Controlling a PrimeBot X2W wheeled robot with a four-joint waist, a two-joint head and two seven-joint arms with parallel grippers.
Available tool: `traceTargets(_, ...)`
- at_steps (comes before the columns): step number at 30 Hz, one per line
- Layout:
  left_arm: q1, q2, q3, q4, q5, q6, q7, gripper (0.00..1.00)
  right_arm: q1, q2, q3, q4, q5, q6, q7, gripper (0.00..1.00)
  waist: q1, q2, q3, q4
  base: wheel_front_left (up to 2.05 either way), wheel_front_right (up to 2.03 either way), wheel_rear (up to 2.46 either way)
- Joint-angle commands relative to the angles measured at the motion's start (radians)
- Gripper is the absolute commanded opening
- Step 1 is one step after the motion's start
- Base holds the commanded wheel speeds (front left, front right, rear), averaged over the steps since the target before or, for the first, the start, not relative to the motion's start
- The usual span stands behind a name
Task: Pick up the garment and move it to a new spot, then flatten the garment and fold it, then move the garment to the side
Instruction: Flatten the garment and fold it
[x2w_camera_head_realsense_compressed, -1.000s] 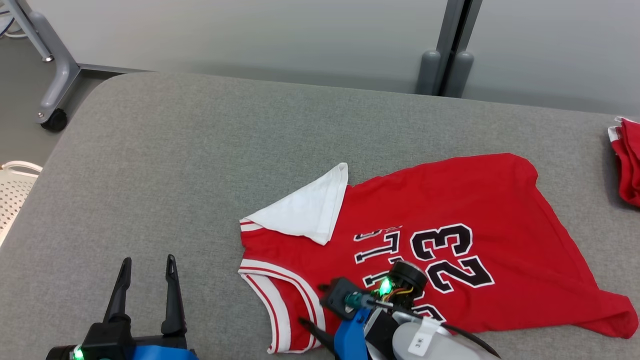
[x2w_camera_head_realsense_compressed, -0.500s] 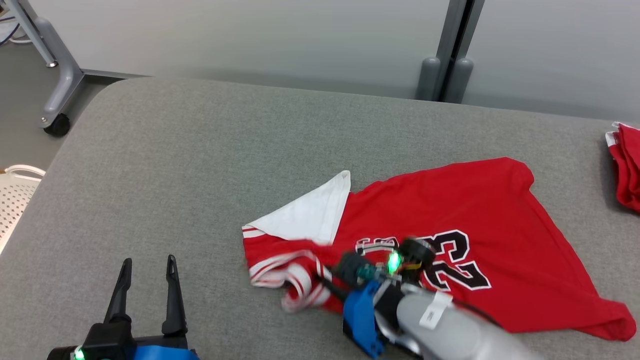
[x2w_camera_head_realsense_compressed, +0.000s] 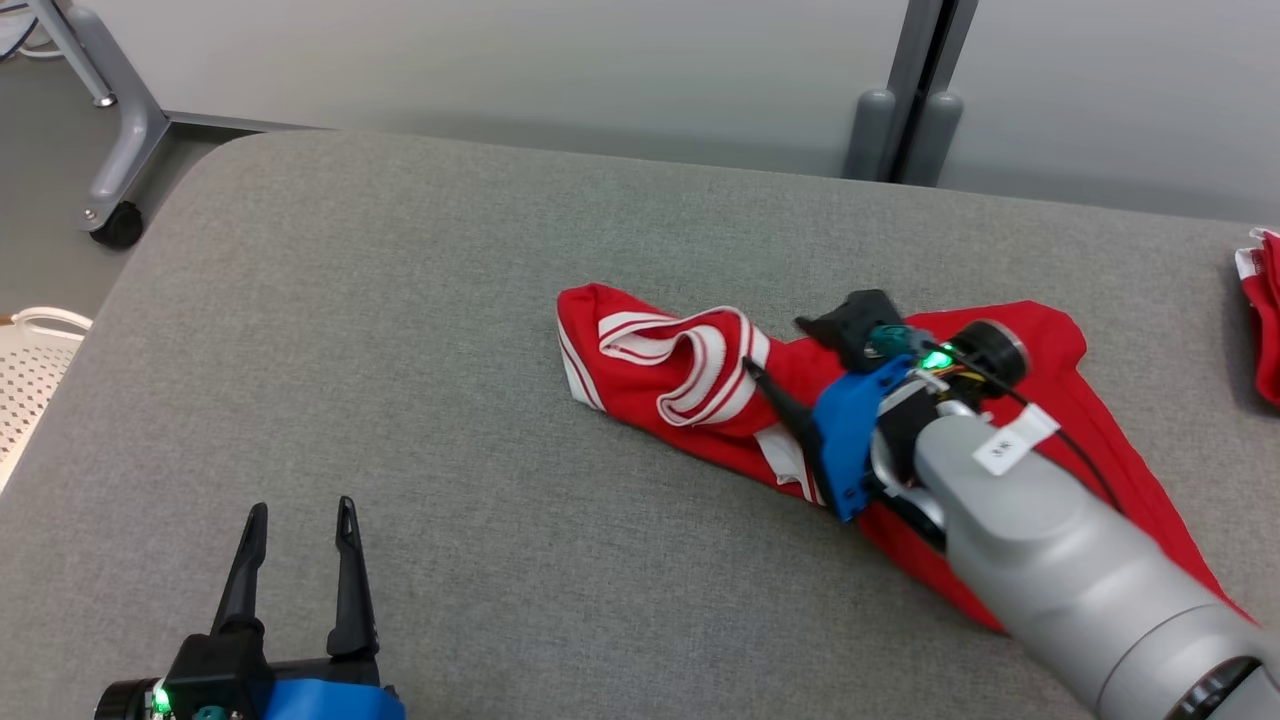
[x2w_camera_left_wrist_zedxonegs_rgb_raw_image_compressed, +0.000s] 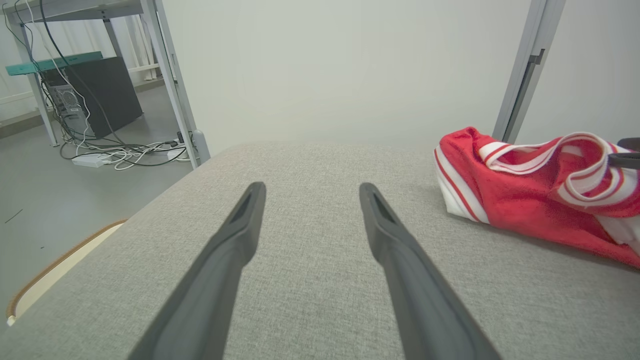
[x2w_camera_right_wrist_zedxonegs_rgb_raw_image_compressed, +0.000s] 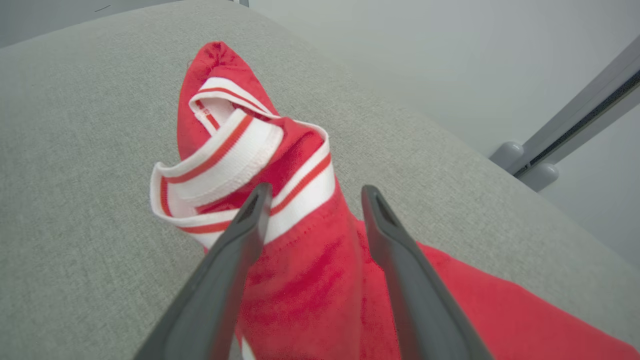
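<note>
A grey woven-fabric counter (x2w_camera_head_realsense_compressed: 400, 300) with a rounded far-left corner spreads across the head view. Behind it stands a pale partition wall (x2w_camera_head_realsense_compressed: 500, 60), broken by a grey upright post (x2w_camera_head_realsense_compressed: 925, 80). On the floor off the counter's far-left corner is a grey frame leg on a black caster (x2w_camera_head_realsense_compressed: 115, 225), and a white perforated object (x2w_camera_head_realsense_compressed: 30, 380) sits just beyond the left edge. In the left wrist view a dark computer tower (x2w_camera_left_wrist_zedxonegs_rgb_raw_image_compressed: 95, 95) and loose cables lie on the floor beside that corner. The garment (x2w_camera_head_realsense_compressed: 630, 385), a red jersey with red-and-white striped trim, lies bunched right of the counter's middle, its trim looped up at the left end and the rest trailing toward the near right under the grey forearm. The right end effector (x2w_camera_right_wrist_zedxonegs_rgb_raw_image_compressed: 316, 192) is over the trim with its fingers spread apart, cloth beneath and between them but not pinched. The left end effector (x2w_camera_head_realsense_compressed: 297, 515) hovers at the near left, fingers wide apart and holding nothing, well apart from the garment. Another red cloth (x2w_camera_head_realsense_compressed: 1262, 310) lies at the counter's right edge. The left half and far strip of the counter are bare fabric.
</note>
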Motion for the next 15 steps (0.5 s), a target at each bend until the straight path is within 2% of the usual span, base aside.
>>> traceTargets(1,-0.018,-0.002,-0.004,0.000,-0.006,0.002,-0.003,1.00,-0.034,-0.019,-0.003,0.021,-0.019,0.000,-0.038,1.00,-0.0001,-0.0001,0.001,-0.001,0.00,0.00,0.00)
traceTargets(5,-0.013,-0.002,0.008,-0.003,-0.003,0.004,-0.003,1.00,-0.024,-0.002,-0.034,0.057,-0.014,0.000,-0.107,1.00,-0.0001,-0.0001,0.001,-0.017,0.00,0.00,0.00)
traceTargets(9,-0.012,-0.002,0.016,0.000,-0.002,0.004,-0.003,1.00,0.014,-0.010,-0.055,0.019,-0.033,0.000,-0.127,1.00,-0.0001,-0.0001,-0.007,-0.032,0.00,0.00,0.00)
traceTargets(12,-0.003,-0.001,0.014,-0.002,0.001,0.004,-0.003,1.00,0.057,-0.036,-0.132,-0.093,-0.057,0.000,-0.127,1.00,-0.0001,-0.0001,-0.017,-0.042,0.00,0.00,0.00)
traceTargets(15,0.011,-0.002,0.015,-0.006,0.002,0.003,-0.003,1.00,0.143,-0.069,-0.260,-0.227,-0.098,0.000,-0.127,1.00,-0.0001,-0.0001,-0.030,-0.054,0.00,0.00,0.00)
